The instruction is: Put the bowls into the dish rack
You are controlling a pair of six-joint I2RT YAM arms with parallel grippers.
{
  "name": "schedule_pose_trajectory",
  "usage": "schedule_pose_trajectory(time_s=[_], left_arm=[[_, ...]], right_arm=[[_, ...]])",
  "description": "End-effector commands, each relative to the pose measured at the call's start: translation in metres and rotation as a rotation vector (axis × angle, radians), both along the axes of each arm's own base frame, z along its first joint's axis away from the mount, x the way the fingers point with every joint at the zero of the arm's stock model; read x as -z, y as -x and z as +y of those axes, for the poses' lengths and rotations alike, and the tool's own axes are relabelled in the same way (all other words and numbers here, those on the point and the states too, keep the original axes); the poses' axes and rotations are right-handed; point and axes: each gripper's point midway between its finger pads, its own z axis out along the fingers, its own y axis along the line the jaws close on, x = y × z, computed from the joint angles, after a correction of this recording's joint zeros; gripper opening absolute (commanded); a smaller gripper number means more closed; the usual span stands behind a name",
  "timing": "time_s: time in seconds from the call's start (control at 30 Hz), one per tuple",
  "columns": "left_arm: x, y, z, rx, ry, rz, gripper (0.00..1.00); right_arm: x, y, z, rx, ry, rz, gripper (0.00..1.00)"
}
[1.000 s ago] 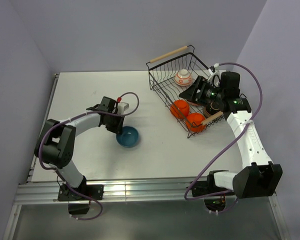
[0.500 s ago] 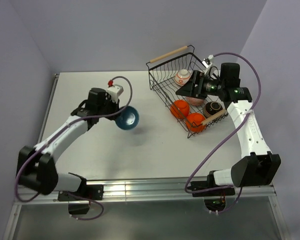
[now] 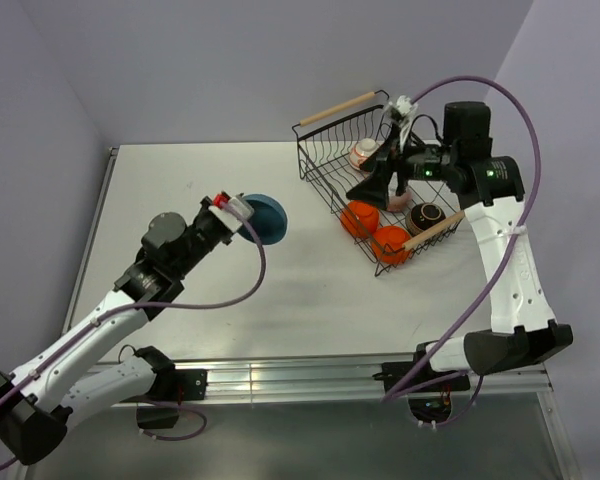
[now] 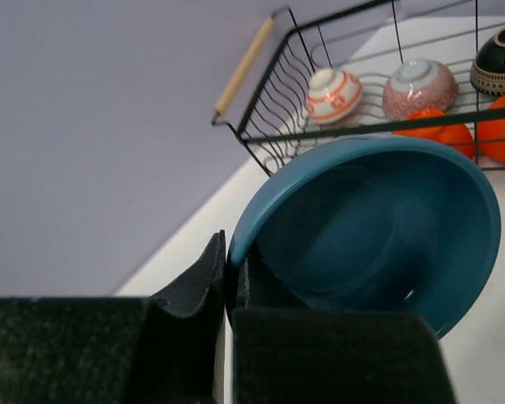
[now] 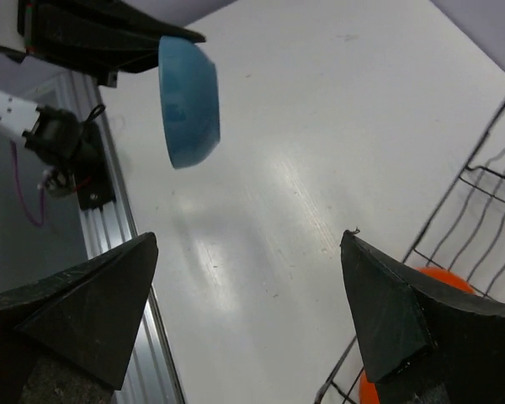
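My left gripper (image 3: 244, 214) is shut on the rim of the blue bowl (image 3: 265, 219), which hangs tilted on its side above the table, left of the dish rack (image 3: 320, 165). The left wrist view shows its fingertips (image 4: 215, 269) pinching the blue bowl's (image 4: 379, 227) edge. In the rack lie an orange-and-white patterned bowl (image 4: 334, 94), a pink-and-white patterned bowl (image 4: 420, 87), a dark brown bowl (image 3: 425, 217) and two orange bowls (image 3: 359, 218) (image 3: 391, 243). My right gripper (image 3: 380, 172) hovers open and empty over the rack, fingers wide apart (image 5: 249, 238).
The white table (image 3: 180, 180) lies between the arms, with a metal rail (image 3: 280, 378) along its near edge. Lavender-grey walls stand behind and to both sides. The rack's wooden handles (image 3: 338, 108) stick up at its far and near ends.
The left arm lifted the blue bowl off the table and carried it up and toward the rack, tilting it. The right gripper opened wide and rose above the rack.
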Motion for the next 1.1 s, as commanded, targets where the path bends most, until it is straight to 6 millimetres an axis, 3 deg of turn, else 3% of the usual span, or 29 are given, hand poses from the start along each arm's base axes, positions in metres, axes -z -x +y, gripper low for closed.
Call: schedule_pose_trajectory(time_s=[0.0,0.1,0.17,0.2,0.33,0.43,0.57,0.8,1.07], left_arm=[[-0.060,0.015,0.010,-0.042,0.007,-0.308,0.00],[-0.058,0.033,0.001,0.006,-0.046,-0.393,0.00],[-0.066,0.049,-0.003,0.037,-0.074,-0.480,0.00],[-0.059,0.052,-0.007,0.055,-0.097,-0.496,0.00],[-0.061,0.066,-0.013,0.072,-0.162,-0.600,0.00],[-0.063,0.074,-0.015,0.071,-0.172,-0.658,0.00],[-0.058,0.080,-0.021,0.066,-0.191,-0.706,0.00],[-0.058,0.088,-0.026,0.060,-0.209,-0.767,0.00],[-0.054,0.084,-0.027,0.045,-0.229,-0.752,0.00]], right_arm=[[0.007,0.040,0.024,-0.152,0.069,-0.102,0.96],[0.012,0.055,0.050,-0.183,0.063,-0.125,0.96],[0.014,0.050,0.059,-0.154,0.068,-0.123,0.97],[0.014,0.050,0.064,-0.158,0.071,-0.120,0.97],[0.010,0.061,0.085,-0.205,0.051,-0.053,1.00],[0.012,0.060,0.091,-0.177,0.024,-0.058,1.00],[0.025,0.070,0.100,-0.200,0.069,-0.096,1.00],[0.042,0.067,0.103,-0.206,0.177,-0.222,1.00],[0.036,0.061,0.114,-0.265,0.212,-0.371,1.00]])
